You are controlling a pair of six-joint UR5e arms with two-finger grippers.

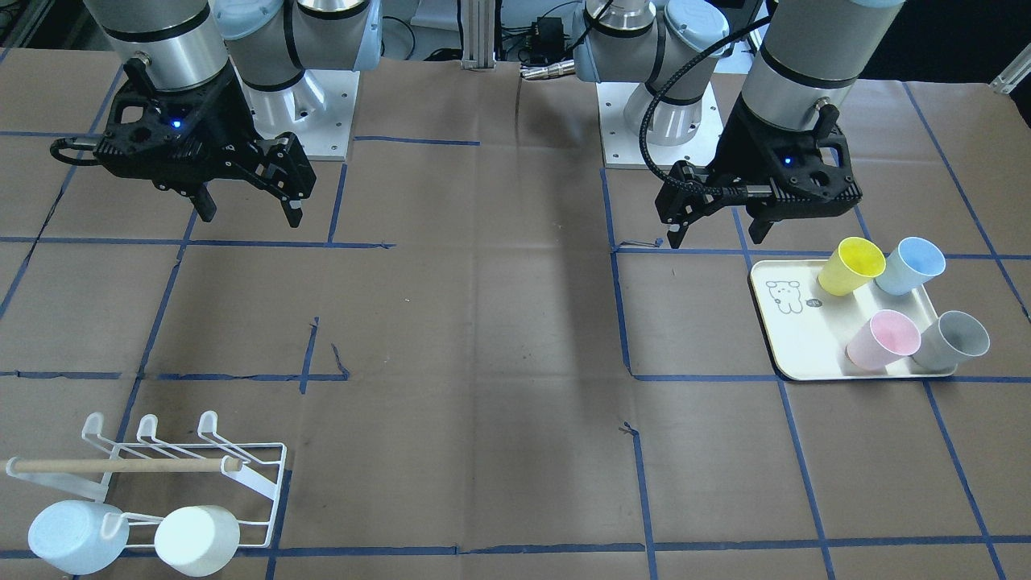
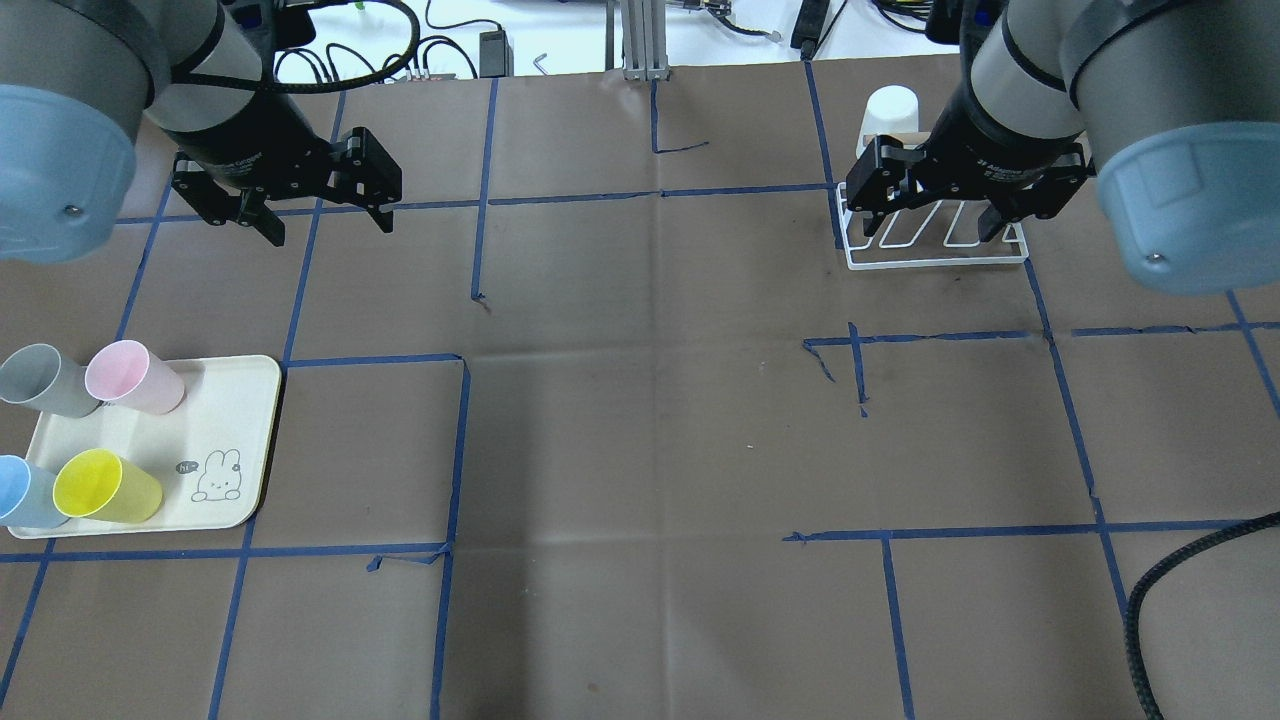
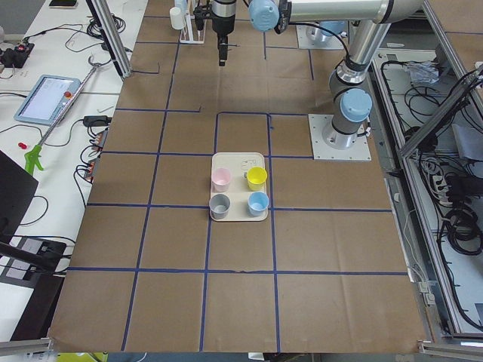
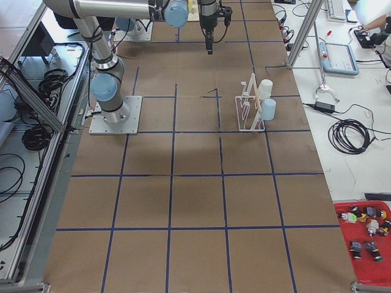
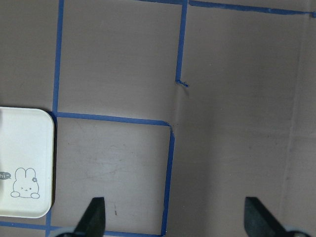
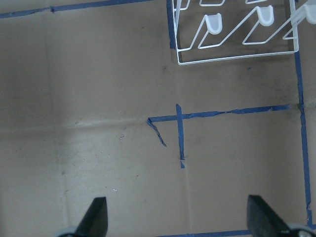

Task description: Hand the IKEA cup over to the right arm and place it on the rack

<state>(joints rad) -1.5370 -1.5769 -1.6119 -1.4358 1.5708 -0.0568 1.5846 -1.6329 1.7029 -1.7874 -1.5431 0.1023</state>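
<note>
Four IKEA cups stand on a cream tray [image 1: 793, 338]: yellow [image 1: 852, 266], pale blue [image 1: 910, 266], pink [image 1: 884, 340] and grey [image 1: 953, 340]. My left gripper [image 1: 713, 234] hangs open and empty above the table, just beyond the tray's far corner; it also shows in the overhead view [image 2: 330, 228]. My right gripper [image 1: 251, 216] is open and empty, high over the table on the rack's side [image 2: 930, 230]. The white wire rack [image 1: 242, 475] holds a pale blue cup [image 1: 72, 536] and a white cup [image 1: 197, 538]. The right wrist view shows the rack's prongs [image 6: 232, 49].
Brown paper with a blue tape grid covers the table. The tray's rabbit-drawing corner shows in the left wrist view [image 5: 24, 163]. The arm bases [image 1: 306, 113] stand at the robot's edge. A wooden dowel [image 1: 121, 465] lies across the rack.
</note>
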